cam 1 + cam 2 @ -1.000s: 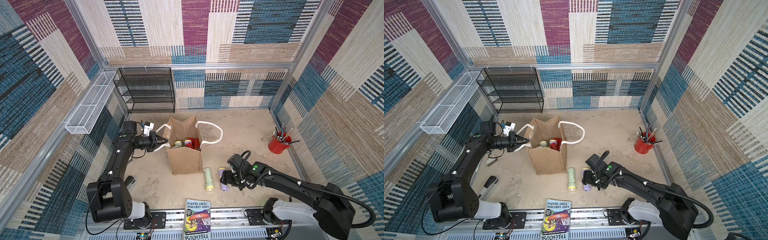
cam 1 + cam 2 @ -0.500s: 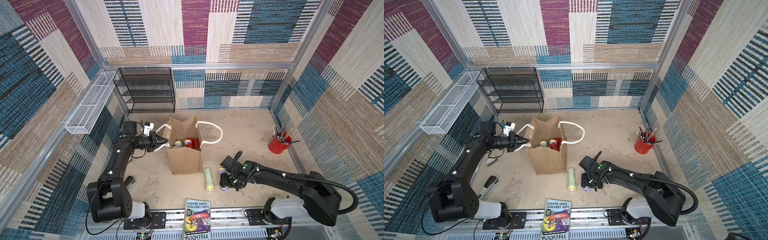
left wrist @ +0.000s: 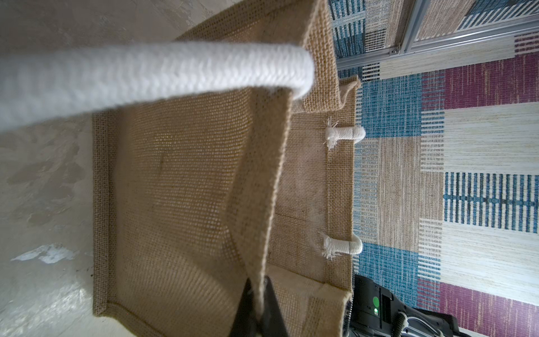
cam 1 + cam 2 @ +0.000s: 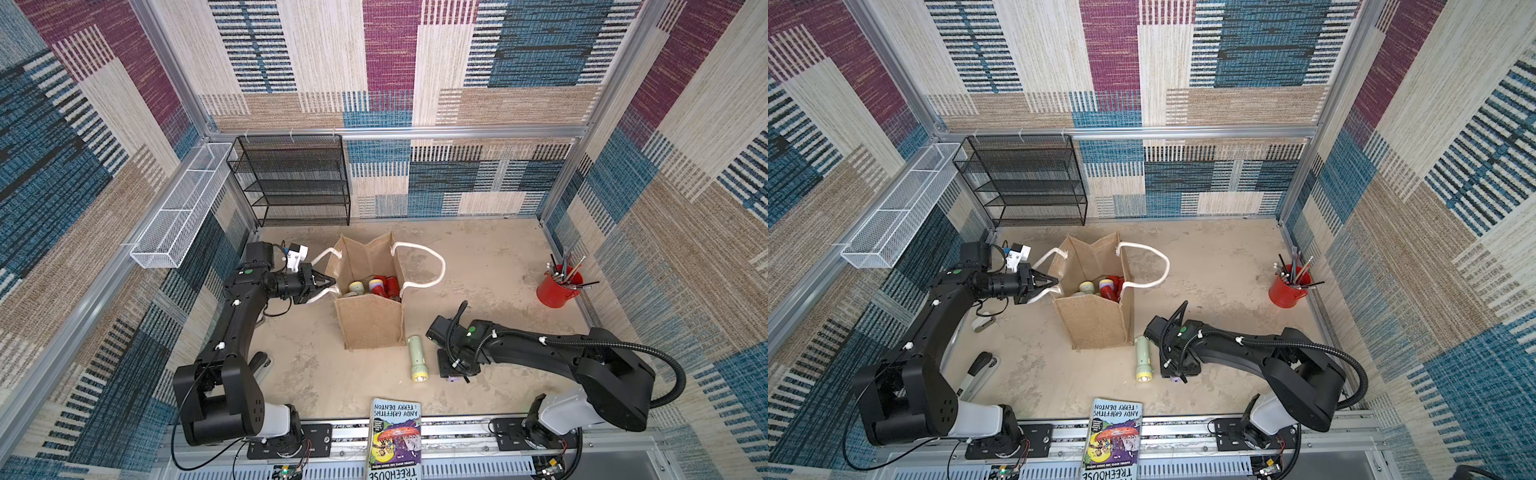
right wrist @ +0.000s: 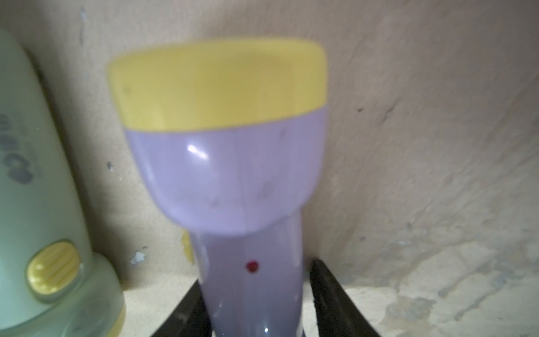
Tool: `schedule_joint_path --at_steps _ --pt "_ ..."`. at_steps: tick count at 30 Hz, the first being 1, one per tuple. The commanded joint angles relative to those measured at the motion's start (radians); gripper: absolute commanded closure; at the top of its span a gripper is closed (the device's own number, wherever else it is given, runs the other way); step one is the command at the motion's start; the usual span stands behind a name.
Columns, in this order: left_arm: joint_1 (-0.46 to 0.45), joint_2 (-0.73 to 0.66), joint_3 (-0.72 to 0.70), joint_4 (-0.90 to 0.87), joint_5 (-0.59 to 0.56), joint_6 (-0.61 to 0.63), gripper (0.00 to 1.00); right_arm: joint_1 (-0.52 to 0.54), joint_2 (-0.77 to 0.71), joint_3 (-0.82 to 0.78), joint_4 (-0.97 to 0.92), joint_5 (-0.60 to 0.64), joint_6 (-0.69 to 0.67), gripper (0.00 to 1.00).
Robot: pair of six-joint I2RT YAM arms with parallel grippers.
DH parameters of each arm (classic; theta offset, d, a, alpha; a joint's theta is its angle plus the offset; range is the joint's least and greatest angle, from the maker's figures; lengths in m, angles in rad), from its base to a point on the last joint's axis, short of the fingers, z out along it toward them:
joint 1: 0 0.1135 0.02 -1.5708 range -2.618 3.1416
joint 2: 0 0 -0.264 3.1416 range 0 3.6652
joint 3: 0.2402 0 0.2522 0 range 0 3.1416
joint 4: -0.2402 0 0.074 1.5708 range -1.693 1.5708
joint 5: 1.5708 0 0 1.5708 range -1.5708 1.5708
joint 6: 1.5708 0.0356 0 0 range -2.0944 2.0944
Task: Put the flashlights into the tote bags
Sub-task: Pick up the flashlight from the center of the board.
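The tan burlap tote bag [image 4: 370, 324] [image 4: 1096, 324] stands open in the middle of the table, with several flashlights [image 4: 376, 286] inside. My left gripper [image 4: 330, 286] [image 3: 259, 291] is shut on the bag's rim beside a white rope handle [image 3: 145, 76]. A pale green flashlight [image 4: 415, 357] [image 5: 35, 204] lies in front of the bag. Right beside it lies a lilac flashlight [image 5: 233, 175] with a yellow head, mostly hidden under my right wrist in both top views. My right gripper [image 5: 256, 274] straddles its handle. One finger touches it and a narrow gap shows at the other.
A red pot of pens [image 4: 557, 291] stands at the right wall. A black mesh rack [image 4: 291, 183] is at the back left and a white wire basket [image 4: 178, 216] hangs on the left wall. A book [image 4: 395, 436] lies on the front rail.
My right arm has swung in and come down over the lilac flashlight, and its jaws have narrowed around the handle. The left arm and the bag have not moved.
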Motion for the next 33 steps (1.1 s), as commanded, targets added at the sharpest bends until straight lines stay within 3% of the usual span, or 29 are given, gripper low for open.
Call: schedule_joint_path --at_steps 1,6,13,26,33 --pt "0.001 -0.005 -0.001 0.011 0.005 0.01 1.0 0.005 0.017 -0.014 0.018 -0.018 0.009 0.51" --pt "0.001 -0.008 -0.001 0.01 0.007 0.01 1.0 0.005 0.017 -0.002 0.009 -0.016 0.006 0.57" --pt "0.001 -0.006 0.001 0.012 0.007 0.009 1.0 -0.017 -0.116 0.115 -0.014 0.008 -0.002 0.58" --pt "0.001 -0.007 0.004 0.01 0.011 0.007 1.0 -0.16 -0.188 0.588 -0.213 0.244 -0.198 0.62" --pt "0.001 -0.009 0.007 0.01 0.014 0.009 1.0 -0.188 -0.079 0.877 -0.184 0.327 -0.344 0.62"
